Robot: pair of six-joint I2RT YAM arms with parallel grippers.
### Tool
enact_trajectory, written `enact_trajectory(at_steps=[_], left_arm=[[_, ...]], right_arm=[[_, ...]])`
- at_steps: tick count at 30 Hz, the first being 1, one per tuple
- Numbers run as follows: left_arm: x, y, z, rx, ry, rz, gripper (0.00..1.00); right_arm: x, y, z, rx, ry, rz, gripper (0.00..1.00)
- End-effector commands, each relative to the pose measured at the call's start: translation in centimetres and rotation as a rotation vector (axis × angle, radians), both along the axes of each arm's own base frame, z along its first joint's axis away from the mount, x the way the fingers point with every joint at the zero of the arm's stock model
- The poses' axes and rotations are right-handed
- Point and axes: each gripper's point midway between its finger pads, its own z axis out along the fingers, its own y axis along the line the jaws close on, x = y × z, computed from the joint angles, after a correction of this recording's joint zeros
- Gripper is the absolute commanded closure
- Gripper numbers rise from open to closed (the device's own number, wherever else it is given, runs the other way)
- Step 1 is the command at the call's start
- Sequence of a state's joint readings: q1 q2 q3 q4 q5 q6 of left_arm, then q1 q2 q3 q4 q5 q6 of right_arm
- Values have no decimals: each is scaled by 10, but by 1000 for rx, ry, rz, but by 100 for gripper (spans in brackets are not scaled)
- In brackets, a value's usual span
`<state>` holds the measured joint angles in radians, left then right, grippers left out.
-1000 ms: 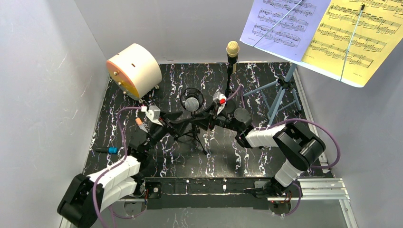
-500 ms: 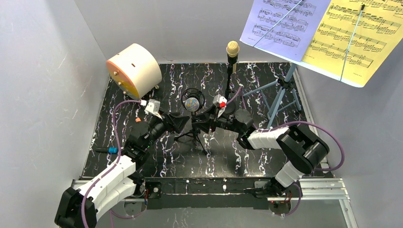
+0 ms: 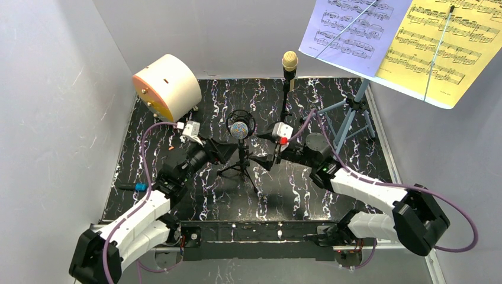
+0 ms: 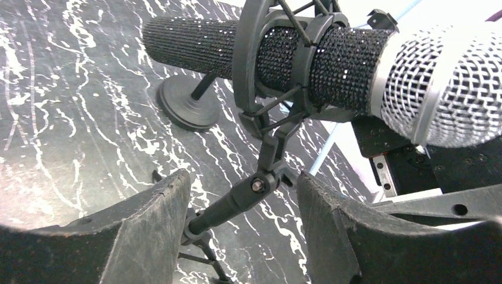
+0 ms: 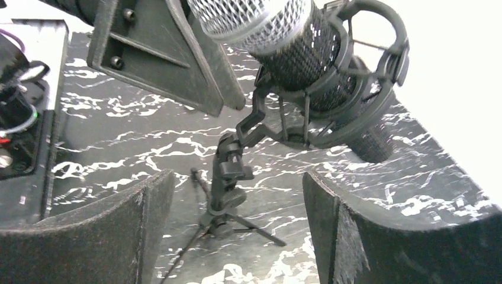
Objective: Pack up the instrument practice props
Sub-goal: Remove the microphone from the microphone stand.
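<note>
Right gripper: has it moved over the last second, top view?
Yes. The right gripper has backed off rightward, away from the black tripod mic pole and toward the round-base mic pole, jaws now open.

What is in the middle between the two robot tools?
The silver-headed microphone on its black tripod pole stands between the left tool and the right tool, as the top camera shows.

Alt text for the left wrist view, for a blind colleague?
A silver-headed mic in a black shock mount tops a tripod pole that stands between the jaws of the open left gripper. Behind, a round base sits on the marbled table.
</note>
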<state>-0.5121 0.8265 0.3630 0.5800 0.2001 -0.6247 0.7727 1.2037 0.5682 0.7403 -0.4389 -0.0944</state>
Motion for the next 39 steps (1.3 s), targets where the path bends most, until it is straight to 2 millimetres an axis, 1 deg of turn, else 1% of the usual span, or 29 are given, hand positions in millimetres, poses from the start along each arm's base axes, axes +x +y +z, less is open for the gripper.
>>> enact_trajectory(at_steps=[1,3,6,8,11,13,16,20,24,26,27,28,35,37,39], left_arm=[[8,-15,32,-65,-40,-78,37],[10,-20,36,-84,-37,-117,39],[13,-21,44,-117,-50,-143,41],[16,-22,47,-122,-54,-145,43],[19,-23,49,-125,-51,-148,47],[21,-23,49,-128,-52,-148,48],[24,-25,49,-131,-49,-150,49],[26,-27,46,-132,-36,-159,51],[27,-28,44,-136,-30,-162,56],[28,-28,44,-135,-33,-161,59],[29,-30,42,-131,-30,-165,70],[30,-30,42,-130,-27,-164,73],[31,-31,41,-133,-23,-164,90],[30,-30,42,-133,-29,-163,94],[31,-28,43,-134,-32,-154,99]], right_arm=[[7,-5,35,-84,-242,-7,13],[8,-6,55,-97,-351,-4,12],[11,-4,84,-99,-474,0,11],[10,-1,99,-96,-544,22,10],[7,7,113,-90,-620,71,9],[7,13,116,-93,-655,100,9],[8,24,115,-104,-690,156,9],[3,37,115,-104,-703,250,9],[3,44,109,-128,-698,300,10],[7,45,108,-134,-699,289,11],[11,48,106,-140,-701,285,14],[11,49,105,-141,-701,294,16],[6,53,109,-129,-704,331,34],[6,54,109,-132,-699,345,42],[4,55,108,-133,-691,361,53]])
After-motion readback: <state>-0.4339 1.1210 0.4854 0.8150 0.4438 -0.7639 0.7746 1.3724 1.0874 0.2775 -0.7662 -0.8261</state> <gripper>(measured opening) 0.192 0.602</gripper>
